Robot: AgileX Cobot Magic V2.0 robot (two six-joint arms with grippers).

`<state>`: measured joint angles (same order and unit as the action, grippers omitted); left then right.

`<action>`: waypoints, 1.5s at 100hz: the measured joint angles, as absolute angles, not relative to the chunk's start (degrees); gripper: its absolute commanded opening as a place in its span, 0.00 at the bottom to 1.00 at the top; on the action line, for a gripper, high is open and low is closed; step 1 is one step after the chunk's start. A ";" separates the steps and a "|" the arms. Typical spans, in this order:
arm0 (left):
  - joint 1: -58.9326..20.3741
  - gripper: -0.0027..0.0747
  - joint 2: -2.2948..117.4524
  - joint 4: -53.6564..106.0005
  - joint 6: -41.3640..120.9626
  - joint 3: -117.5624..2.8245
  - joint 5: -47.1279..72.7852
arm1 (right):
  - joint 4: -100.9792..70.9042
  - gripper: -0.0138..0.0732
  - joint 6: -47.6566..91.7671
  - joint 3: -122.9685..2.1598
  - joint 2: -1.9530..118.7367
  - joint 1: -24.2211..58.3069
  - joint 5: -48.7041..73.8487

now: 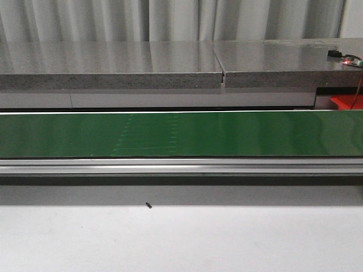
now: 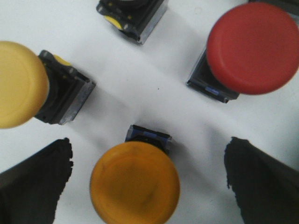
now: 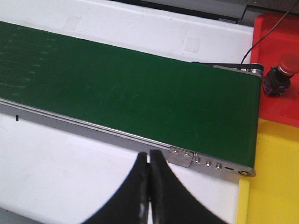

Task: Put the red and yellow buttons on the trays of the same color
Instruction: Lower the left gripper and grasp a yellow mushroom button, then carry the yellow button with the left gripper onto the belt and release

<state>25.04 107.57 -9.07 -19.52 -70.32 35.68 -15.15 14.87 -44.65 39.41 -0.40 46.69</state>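
Left gripper (image 2: 148,186): its two black fingers (image 2: 35,184) are standing wide apart over the white table surface (image 2: 140,84), one on each side of a button, and they are not touching it.
Orange-yellow button (image 2: 135,183): this round orange-yellow mushroom-cap push button is sitting between the open fingers of the left gripper, with its dark blue-black base (image 2: 148,136) showing at the far edge of the cap.
Pale yellow button (image 2: 18,84): a round pale yellow mushroom-cap push button is lying tilted on the table, with its black and grey housing pointing toward the middle of the group.
Red button on table (image 2: 252,46): a large round red mushroom-cap push button is resting on a dark base, well apart from the orange-yellow one.
Fourth button body (image 2: 131,16): only a dark housing with a small yellow part is showing; the cap is cut by the picture edge.
Right gripper (image 3: 149,186): its black fingers are pressing together with nothing between them, hanging over the near edge of the belt.
Green conveyor belt (image 1: 181,135): a long flat green belt with a silver metal frame is running from left to right across the front view.
Red plastic tray (image 3: 275,56): it is lying at the right end of the belt, and a small red button with a dark base (image 3: 279,74) is standing on it.
Yellow plastic tray (image 3: 273,182): it is lying just beside the red tray, on its near side.
Grey stone shelf (image 1: 170,65): it is standing behind the belt.
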 measured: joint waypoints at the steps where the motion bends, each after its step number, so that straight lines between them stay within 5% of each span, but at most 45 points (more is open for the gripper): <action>1: 25.04 0.86 107.57 -9.07 -19.52 -70.32 35.68 | -15.15 0.08 14.87 -44.65 39.41 -0.40 46.69; 27: 25.04 0.82 107.57 -9.07 -19.52 -70.32 35.56 | -15.15 0.08 14.77 -44.65 39.41 -0.40 46.69; 58: 25.04 0.39 107.57 -9.07 -19.52 -70.32 35.56 | -15.15 0.08 14.77 -44.65 39.41 -0.40 46.69; 79: 25.04 0.18 107.57 -9.07 -19.52 -70.32 35.87 | -15.15 0.08 14.77 -44.65 39.41 -0.40 46.69; 150: 20.27 0.14 88.33 -3.96 -12.86 -70.32 42.91 | -15.15 0.08 14.77 -44.65 39.41 -0.40 46.69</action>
